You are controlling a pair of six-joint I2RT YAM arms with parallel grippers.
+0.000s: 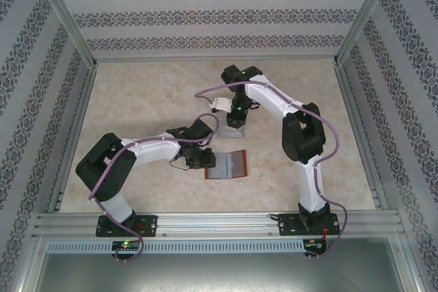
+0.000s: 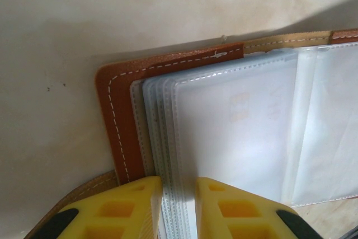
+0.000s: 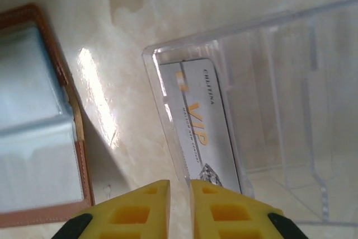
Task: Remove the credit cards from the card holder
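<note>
The reddish-brown card holder (image 1: 230,164) lies open on the table, its cloudy plastic sleeves (image 2: 240,132) fanned out inside the stitched leather cover (image 2: 114,99). My left gripper (image 2: 178,178) is part open at the near edge of the sleeve bundle; from above it (image 1: 205,160) sits at the holder's left side. A pale credit card (image 3: 204,121) with orange "VIP" lettering leans in the front slot of a clear acrylic stand (image 3: 279,82). My right gripper (image 3: 180,183) hovers just over the card's near end with a narrow gap between its jaws, and the card's face tilts away from them.
The acrylic stand (image 1: 235,125) sits behind the card holder (image 3: 33,138) near the table's middle, under the right wrist (image 1: 236,115). Aluminium frame posts and patterned walls enclose the beige table (image 1: 150,94) on three sides.
</note>
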